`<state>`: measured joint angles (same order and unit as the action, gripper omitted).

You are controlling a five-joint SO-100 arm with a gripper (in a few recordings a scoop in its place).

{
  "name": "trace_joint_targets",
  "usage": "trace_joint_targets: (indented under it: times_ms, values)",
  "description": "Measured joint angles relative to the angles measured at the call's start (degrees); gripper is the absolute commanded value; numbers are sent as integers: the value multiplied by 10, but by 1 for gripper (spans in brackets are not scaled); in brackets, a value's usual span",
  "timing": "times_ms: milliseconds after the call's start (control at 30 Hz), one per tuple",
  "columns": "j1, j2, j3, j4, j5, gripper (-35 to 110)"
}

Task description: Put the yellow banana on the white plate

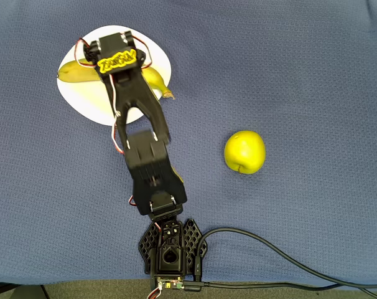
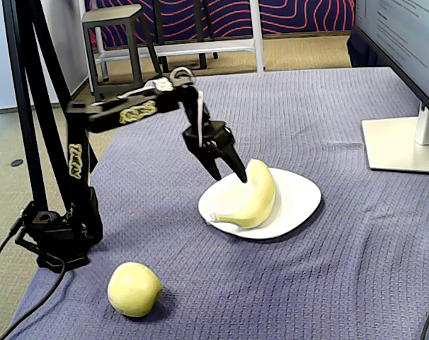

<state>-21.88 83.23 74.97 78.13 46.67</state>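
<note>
Fixed view: the yellow banana (image 2: 253, 200) is seen lying on the white plate (image 2: 298, 202) at frame centre; the tool (image 2: 229, 174), released, hangs at its upper end. A yellow-green apple (image 2: 134, 288) sits lower left on the blue-clothed tabletop (image 2: 328, 276).

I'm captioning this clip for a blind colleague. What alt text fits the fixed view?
A yellow banana lies on a white plate on a blue-grey cloth-covered table, with a black robot arm's gripper just above the banana's far end. A yellow-green apple sits in the near left foreground.
</note>
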Motion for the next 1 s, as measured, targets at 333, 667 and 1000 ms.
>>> trace_joint_targets:
  times_ms: [333, 667, 1000]
  values:
    - [75, 212, 201, -21, -213, 0]
    - [145, 391, 361, -33, -432, 0]
    - [216, 586, 551, -79, -451, 0]
